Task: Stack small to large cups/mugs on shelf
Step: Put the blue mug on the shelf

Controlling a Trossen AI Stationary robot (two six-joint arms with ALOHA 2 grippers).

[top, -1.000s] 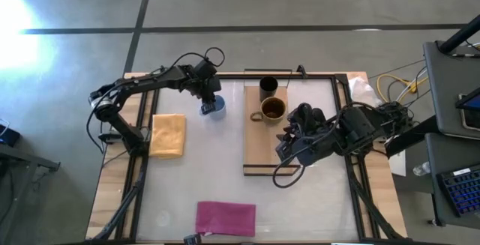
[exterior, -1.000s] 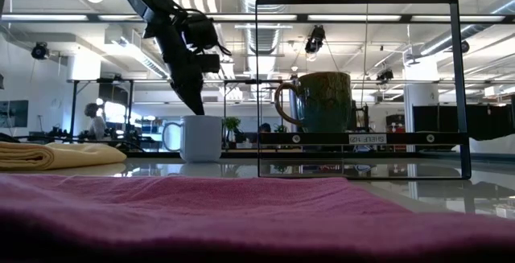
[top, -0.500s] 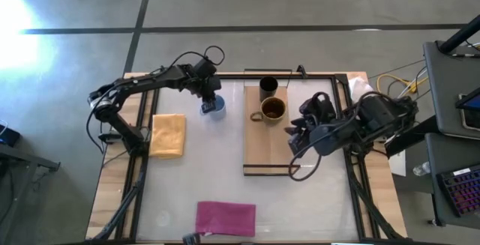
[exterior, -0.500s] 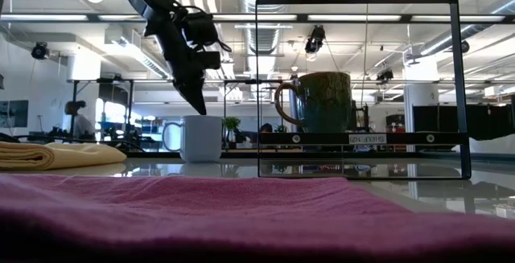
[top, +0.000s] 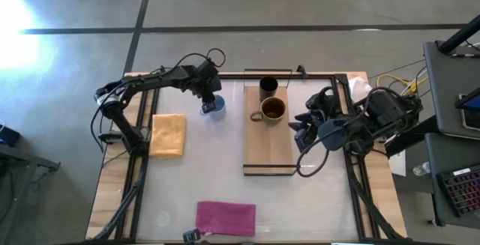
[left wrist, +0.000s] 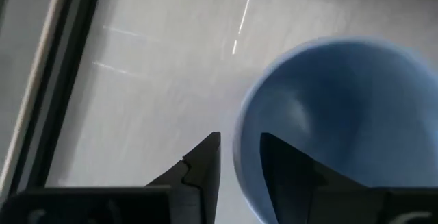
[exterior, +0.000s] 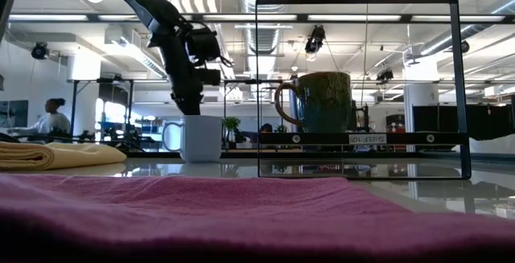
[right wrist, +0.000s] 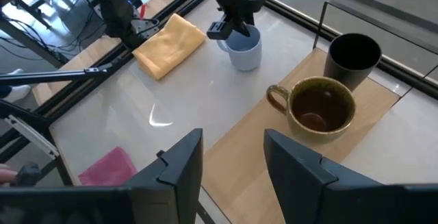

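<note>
Light-wood shelf (top: 268, 144) lies flat near the table's middle, its thin dark metal frame (exterior: 358, 90) standing up at the far end. 2 vessels sit on it: the black cup (top: 268, 88) at the frame end and the brown glossy mug (top: 273, 109) just beside it, handle pointing toward the left arm's side. The light blue mug (top: 215, 106) stands off the shelf on the bare white table (top: 202, 177), between the shelf and a folded yellow cloth (top: 168, 134).

The left gripper (left wrist: 237, 157) is down at the blue mug's rim, 1 finger outside the wall and 1 inside, with a narrow gap between them; whether they press the wall I cannot tell. The right gripper (right wrist: 231, 164) hangs beside the shelf's right edge, fingers spread and holding nothing. A magenta cloth (top: 225, 218) lies at the near edge, filling the low view's foreground. A person (exterior: 50, 119) sits in the room beyond.
</note>
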